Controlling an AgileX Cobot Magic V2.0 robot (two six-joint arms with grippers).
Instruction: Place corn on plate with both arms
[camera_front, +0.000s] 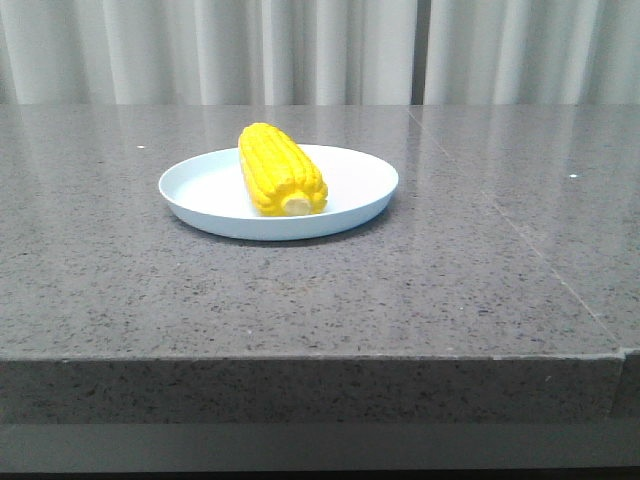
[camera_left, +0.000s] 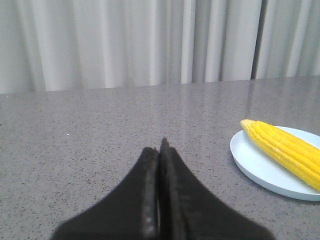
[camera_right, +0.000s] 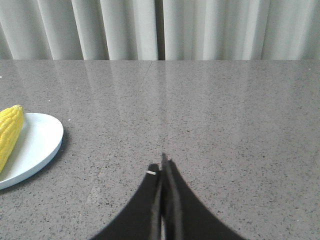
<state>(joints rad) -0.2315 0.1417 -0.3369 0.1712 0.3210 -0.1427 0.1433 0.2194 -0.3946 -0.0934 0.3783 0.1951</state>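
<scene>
The yellow corn (camera_front: 280, 168) lies on the pale blue-white plate (camera_front: 350, 195), its cream stub end toward the table's front. The plate sits mid-table. Neither gripper shows in the front view. In the left wrist view my left gripper (camera_left: 160, 148) is shut and empty, above bare table, apart from the plate (camera_left: 260, 167) and corn (camera_left: 282, 150). In the right wrist view my right gripper (camera_right: 162, 162) is shut and empty, well away from the plate (camera_right: 42, 142) and the corn (camera_right: 10, 131) on it.
The grey speckled stone table (camera_front: 450, 280) has a seam running from the back toward the front right edge. Pale curtains (camera_front: 300, 50) hang behind the table's far edge.
</scene>
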